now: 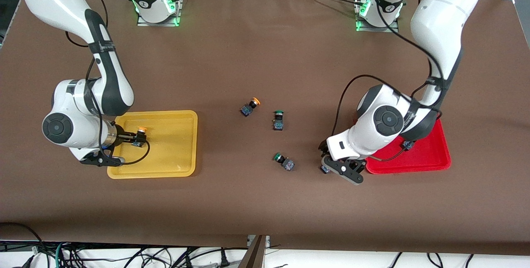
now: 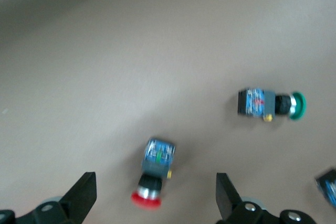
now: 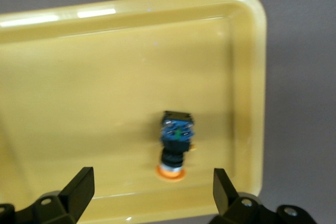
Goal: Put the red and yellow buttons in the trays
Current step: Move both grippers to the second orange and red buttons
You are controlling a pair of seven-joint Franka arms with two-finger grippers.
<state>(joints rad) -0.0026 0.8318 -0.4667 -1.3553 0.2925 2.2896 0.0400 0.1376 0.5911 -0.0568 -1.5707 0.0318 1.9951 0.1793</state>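
Mid-sort. Right gripper (image 3: 152,192) spread wide over yellow tray (image 1: 182,168), yellow-capped button (image 3: 176,142) lying inside, released. Left gripper (image 2: 156,195) spread, empty, straddling red-capped button (image 2: 155,171) on desk (image 1: 265,52) beside red tray (image 1: 430,164). Next, probably: descend, clench, carry into red tray. Second yellow-capped button (image 1: 249,107) waiting mid-desk.

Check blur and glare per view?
Left wrist view: motion-blurred, red-capped button and green-capped button smeared. Right wrist view: soft focus, glare streaks on yellow tray rim. Front view: sharp, even light, faint sheen on red tray.
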